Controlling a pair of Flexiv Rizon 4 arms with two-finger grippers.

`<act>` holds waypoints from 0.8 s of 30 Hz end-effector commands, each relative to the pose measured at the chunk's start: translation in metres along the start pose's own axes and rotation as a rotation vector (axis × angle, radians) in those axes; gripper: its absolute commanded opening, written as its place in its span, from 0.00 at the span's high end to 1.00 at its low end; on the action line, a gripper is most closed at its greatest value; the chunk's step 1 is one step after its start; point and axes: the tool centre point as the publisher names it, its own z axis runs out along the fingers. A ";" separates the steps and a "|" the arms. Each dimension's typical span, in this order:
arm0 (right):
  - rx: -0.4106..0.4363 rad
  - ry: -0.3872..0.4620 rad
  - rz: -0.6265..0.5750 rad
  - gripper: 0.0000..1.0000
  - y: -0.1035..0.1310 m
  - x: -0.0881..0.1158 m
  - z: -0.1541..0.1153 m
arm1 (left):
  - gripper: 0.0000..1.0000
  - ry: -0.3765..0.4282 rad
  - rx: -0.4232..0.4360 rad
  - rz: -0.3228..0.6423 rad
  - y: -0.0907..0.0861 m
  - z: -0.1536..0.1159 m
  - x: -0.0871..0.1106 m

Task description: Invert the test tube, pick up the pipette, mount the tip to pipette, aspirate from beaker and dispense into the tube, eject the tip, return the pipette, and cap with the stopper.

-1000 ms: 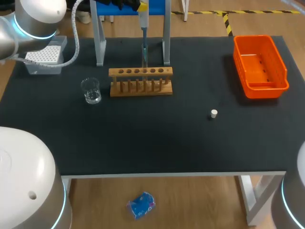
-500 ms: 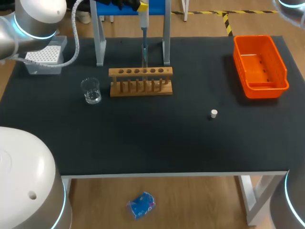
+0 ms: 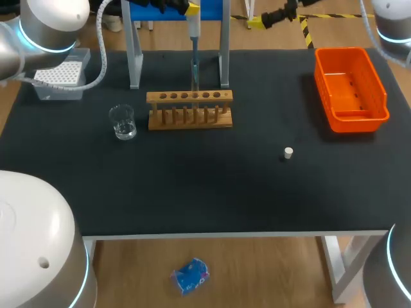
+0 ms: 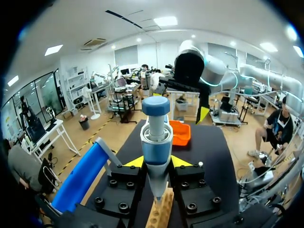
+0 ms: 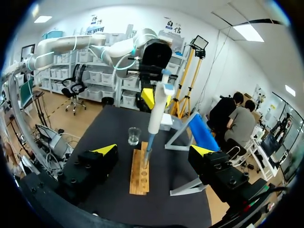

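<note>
Now dispensing, by the look of it: pipette (image 3: 192, 29) held upright over the wooden test tube rack (image 3: 189, 109), tip lowered at one of the middle holes, clamped from both sides between the closed fingers of the left gripper (image 4: 156, 161); no telling the tube itself apart from the tip at that hole; best done by keeping the pipette plumb and centred on the hole, pressing the plunger slowly, then lifting straight up so as not to drag on the rack; just to the left of the rack, the glass beaker (image 3: 122, 122); nearer the front, alone on the black tabletop, the white stopper (image 3: 288, 153), not yet used; at the far right, the orange bin (image 3: 350, 90), likely meant for the spent tip; at the far left, the tip box (image 3: 61, 76); right gripper (image 5: 154, 152) holding nothing, fingers spread wide, facing the rack from beyond the table's far right corner; absent from the head view a second ago, still out of it half a second ago, now plainly in it.
</note>
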 end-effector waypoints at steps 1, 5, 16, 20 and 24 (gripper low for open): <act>-0.018 -0.010 0.009 0.00 -0.018 0.014 0.005 | 1.00 0.000 -0.002 -0.001 -0.001 -0.001 0.001; -0.026 -0.013 0.026 0.00 -0.036 0.024 0.010 | 1.00 0.000 -0.002 -0.001 -0.001 -0.001 0.001; -0.070 -0.033 0.044 0.00 -0.069 0.026 0.032 | 1.00 0.000 -0.002 -0.001 -0.001 -0.001 0.001; -0.068 -0.021 0.053 0.00 -0.079 0.025 0.047 | 1.00 0.000 -0.002 -0.001 -0.001 -0.001 0.001; -0.047 0.017 0.063 0.00 -0.090 0.030 0.067 | 1.00 0.000 -0.002 -0.001 -0.001 -0.001 0.001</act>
